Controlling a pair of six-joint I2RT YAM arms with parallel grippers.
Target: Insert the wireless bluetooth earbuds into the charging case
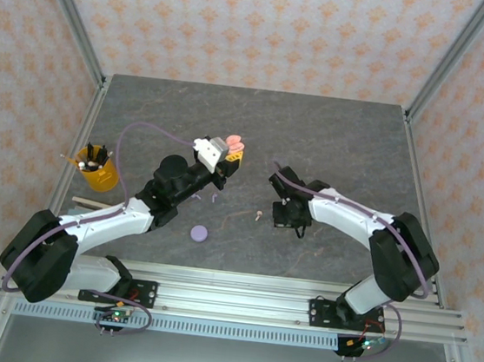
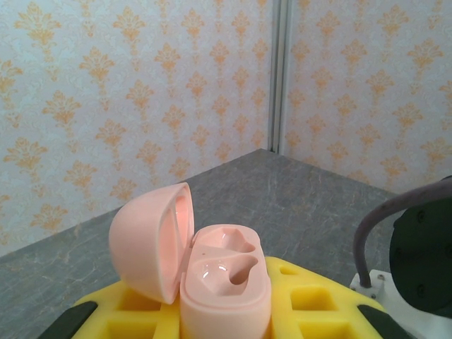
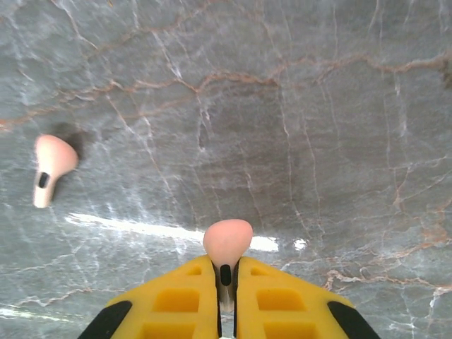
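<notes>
Pale pink earbuds: 2, the held pink earbud [image 3: 227, 244] and the loose pink earbud [image 3: 53, 166] lying on the bench [image 3: 318, 106]. Round cases: 2, the pink case [image 2: 222, 286], open, and the lilac case [image 1: 198, 233] toward the bench's near edge. Tiny lilac pieces [image 1: 214, 198]: 2, too small to name. Yellow cup [image 1: 99, 172]: 1, by the left edge. Wooden stick [image 1: 91, 202]: 1.

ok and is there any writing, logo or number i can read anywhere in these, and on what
No text can be read in any view.
pink charging case: plain, no marking.
held pink earbud: a dark spot on the stem, no lettering.
loose pink earbud: a dark spot, no lettering.
yellow pen cup: too small to tell.
circuit boards by the arm bases: any print is too small to read.
</notes>
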